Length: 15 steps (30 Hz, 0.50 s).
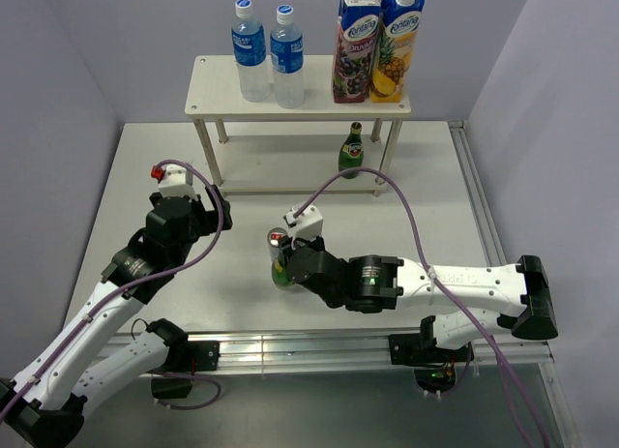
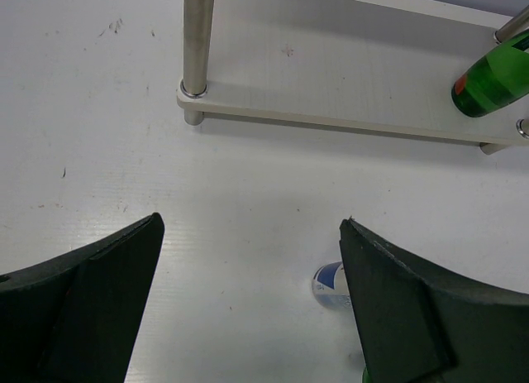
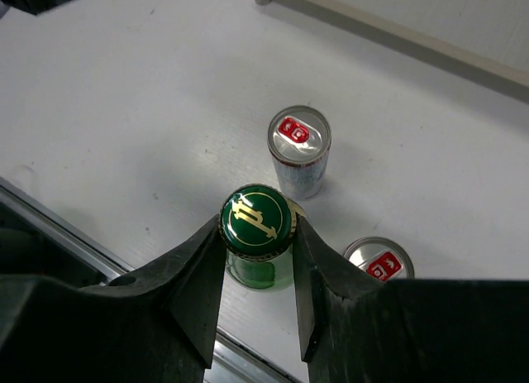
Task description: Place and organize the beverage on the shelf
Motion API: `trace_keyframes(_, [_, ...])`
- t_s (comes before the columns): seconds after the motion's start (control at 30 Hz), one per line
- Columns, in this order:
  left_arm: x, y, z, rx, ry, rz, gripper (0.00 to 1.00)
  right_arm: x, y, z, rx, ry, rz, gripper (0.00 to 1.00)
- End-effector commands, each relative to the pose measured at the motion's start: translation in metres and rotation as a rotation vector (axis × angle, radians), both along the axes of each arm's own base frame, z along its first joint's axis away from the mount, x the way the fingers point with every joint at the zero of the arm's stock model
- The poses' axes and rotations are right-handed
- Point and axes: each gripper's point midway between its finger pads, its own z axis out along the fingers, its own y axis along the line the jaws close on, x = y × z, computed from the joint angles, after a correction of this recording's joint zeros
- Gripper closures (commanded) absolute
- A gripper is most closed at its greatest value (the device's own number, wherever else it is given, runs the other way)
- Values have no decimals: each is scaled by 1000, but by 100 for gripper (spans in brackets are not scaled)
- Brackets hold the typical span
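The shelf (image 1: 300, 104) stands at the back; its top board holds two water bottles (image 1: 269, 54) and two juice cartons (image 1: 379, 44). A green glass bottle (image 1: 351, 150) stands on the lower board (image 2: 347, 77) and also shows in the left wrist view (image 2: 496, 81). My right gripper (image 3: 256, 227) is shut on the neck of a second green bottle (image 3: 255, 220) with a gold-marked cap, lifted off the table (image 1: 282, 274). Two silver cans with red tabs (image 3: 299, 147) (image 3: 378, 259) stand just beyond it. My left gripper (image 2: 250, 226) is open and empty over bare table, short of the shelf.
A shelf leg (image 2: 197, 44) stands ahead of my left gripper. A blue-and-white can (image 2: 329, 282) peeks out beside the left gripper's right finger. A metal rail (image 1: 309, 346) runs along the table's near edge. Grey walls close in the back and sides.
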Motion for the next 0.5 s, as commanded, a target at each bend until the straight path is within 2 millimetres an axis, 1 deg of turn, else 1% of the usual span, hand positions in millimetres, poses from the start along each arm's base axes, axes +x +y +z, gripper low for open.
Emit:
trace_keyframes(0.0, [-1, 0, 7, -20, -22, -3, 6, 11, 1, 83, 211, -105, -59, 100])
trace_keyframes(0.1, [-1, 1, 9, -22, -26, 0, 6, 13, 3, 86, 214, -115, -62, 100])
trace_keyframes(0.23, [-1, 1, 9, -24, -28, -1, 6, 18, 3, 85, 200, -136, -81, 100])
trace_keyframes(0.47, [-2, 1, 11, -30, -34, -2, 6, 36, -2, 90, 192, -168, -118, 100])
